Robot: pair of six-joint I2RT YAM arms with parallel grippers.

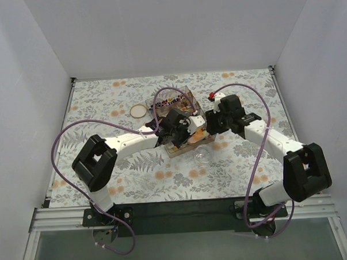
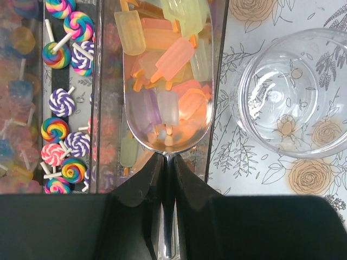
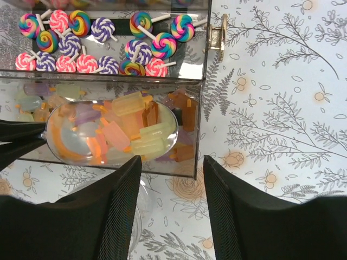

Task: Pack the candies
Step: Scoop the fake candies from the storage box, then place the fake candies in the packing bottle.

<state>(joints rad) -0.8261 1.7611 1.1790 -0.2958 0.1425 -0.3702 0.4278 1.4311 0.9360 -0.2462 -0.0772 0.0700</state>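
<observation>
Here we found the candies (image 2: pixel 173 59), translucent ice-lolly shapes in yellow, orange, pink and purple, heaped in the scoop (image 2: pixel 168 145) straight ahead of our left gripper (image 2: pixel 168 162), which clamped its handle lengthwise over the box (image 3: pixel 201 108), the jar (image 2: pixel 293 92) just beside, while our right gripper (image 3: pixel 172 179) gaped empty.

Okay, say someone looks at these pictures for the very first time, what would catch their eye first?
First, the metal scoop heaped with pastel popsicle-shaped candies, pinched by the left gripper above the clear compartment box. Next come the rainbow and purple swirl lollipops in the neighbouring compartment. An empty clear jar stands just beside the box.
</observation>
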